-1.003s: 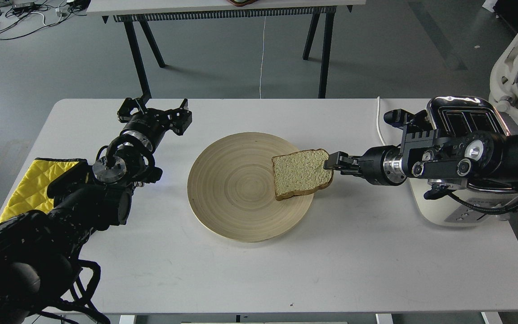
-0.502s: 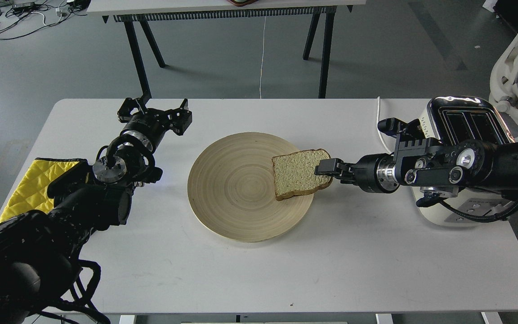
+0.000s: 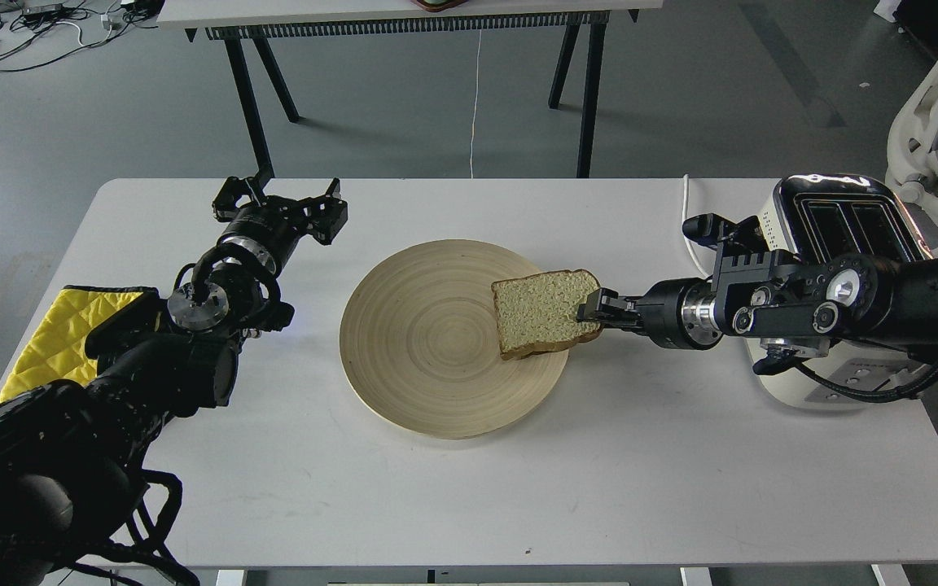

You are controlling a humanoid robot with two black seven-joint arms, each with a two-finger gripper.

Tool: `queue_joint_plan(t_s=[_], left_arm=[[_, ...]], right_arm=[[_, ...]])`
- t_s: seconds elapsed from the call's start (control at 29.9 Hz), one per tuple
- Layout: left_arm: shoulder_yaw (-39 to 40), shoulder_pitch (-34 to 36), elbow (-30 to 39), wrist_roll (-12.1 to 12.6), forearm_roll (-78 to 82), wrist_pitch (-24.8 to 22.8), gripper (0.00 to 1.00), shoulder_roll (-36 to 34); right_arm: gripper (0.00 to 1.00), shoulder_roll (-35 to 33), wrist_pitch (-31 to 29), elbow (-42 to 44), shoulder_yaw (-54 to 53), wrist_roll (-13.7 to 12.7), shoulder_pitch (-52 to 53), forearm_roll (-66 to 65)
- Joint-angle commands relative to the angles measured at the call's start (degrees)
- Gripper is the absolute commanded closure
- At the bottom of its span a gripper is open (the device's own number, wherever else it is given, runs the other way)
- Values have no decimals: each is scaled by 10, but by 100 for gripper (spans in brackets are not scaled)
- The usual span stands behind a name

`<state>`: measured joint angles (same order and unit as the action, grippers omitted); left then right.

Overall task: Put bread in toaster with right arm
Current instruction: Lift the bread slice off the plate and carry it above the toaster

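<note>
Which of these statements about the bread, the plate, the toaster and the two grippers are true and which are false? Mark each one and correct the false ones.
1. The bread lies on the right part of the wooden plate. True.
2. The right gripper is at the bread's right edge. True.
3. A slice already stands in the toaster. False: both slots look dark and empty.
4. The left gripper holds the yellow cloth. False: it is open and empty, apart from the cloth.
5. The toaster stands at the table's left end. False: it is at the right end.
</note>
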<state>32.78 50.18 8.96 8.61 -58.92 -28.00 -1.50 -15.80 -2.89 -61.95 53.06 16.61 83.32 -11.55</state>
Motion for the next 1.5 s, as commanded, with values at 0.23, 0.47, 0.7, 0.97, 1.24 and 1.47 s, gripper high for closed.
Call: queue_joint_plan(t_s=[0.23,0.47,0.7,0.97,1.24,1.47], left_arm=[[0,0,0,0,0,0,0,0],[0,0,0,0,-1,0,0,0],[0,0,0,0,-1,0,0,0],[0,0,0,0,-1,0,0,1],[0,0,0,0,-1,0,0,1],[0,0,0,0,-1,0,0,1]], right_arm=[[80,-2,0,-1,-1,1,2,6],[84,-4,3,-1,-11,3,3,11],[86,-4,15,-1,-43,9,0,49],[87,-4,46,-4,-87,12,-1,61],[89,-22,47,-23,-115,12,45,70],[89,-119,42,-71,-95,12,161,68]])
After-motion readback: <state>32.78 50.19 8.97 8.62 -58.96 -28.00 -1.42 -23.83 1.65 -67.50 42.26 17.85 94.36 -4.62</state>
